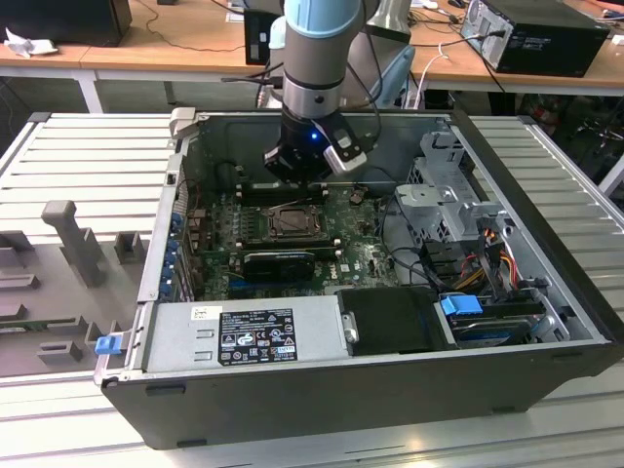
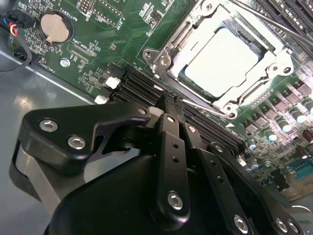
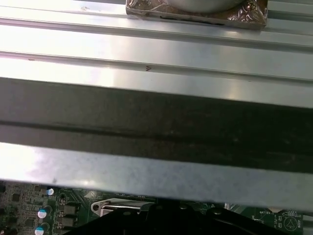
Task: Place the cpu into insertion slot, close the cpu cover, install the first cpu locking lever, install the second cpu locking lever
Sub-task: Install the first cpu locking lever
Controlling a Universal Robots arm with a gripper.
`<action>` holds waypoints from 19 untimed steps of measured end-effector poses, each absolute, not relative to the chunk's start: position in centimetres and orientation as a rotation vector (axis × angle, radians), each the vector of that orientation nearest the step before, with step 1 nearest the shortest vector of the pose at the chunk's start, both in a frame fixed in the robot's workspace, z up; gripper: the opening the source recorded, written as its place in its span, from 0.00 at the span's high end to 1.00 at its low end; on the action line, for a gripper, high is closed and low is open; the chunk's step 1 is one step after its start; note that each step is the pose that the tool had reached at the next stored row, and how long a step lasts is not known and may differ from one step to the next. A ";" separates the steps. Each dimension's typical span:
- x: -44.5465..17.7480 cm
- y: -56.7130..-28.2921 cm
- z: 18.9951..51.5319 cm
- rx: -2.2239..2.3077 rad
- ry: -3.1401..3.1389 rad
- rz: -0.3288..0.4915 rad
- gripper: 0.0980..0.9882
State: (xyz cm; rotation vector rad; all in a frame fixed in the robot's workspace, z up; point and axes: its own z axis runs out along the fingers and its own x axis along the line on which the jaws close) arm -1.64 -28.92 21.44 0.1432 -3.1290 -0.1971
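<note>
Exterior view: one arm hangs over one open computer case (image 1: 546,292), its gripper (image 1: 297,175) low above the green motherboard (image 1: 361,258), just behind the one insertion slot (image 1: 290,222). From the second wrist view, one cpu (image 2: 222,61) lies flat inside that insertion slot (image 2: 164,61), with the one cpu cover (image 2: 254,88) framing its silver top. The gripper (image 2: 168,100) shows its black fingers (image 2: 171,147) pressed together, clenched on nothing, just beside the slot. One coin battery (image 2: 53,27) sits on the board.

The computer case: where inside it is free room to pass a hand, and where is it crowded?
Free: above the flat black cover between power supply and drive cage. Crowded: around the insertion slot, where the gripper hangs, and the cables beside the cage.
</note>
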 end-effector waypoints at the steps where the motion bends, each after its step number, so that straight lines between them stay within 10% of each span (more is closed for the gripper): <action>1: -1.6 -28.9 21.3 0.143 -3.129 -0.197 0.99; 19: -1.5 -28.8 20.3 0.143 -3.132 -0.148 0.99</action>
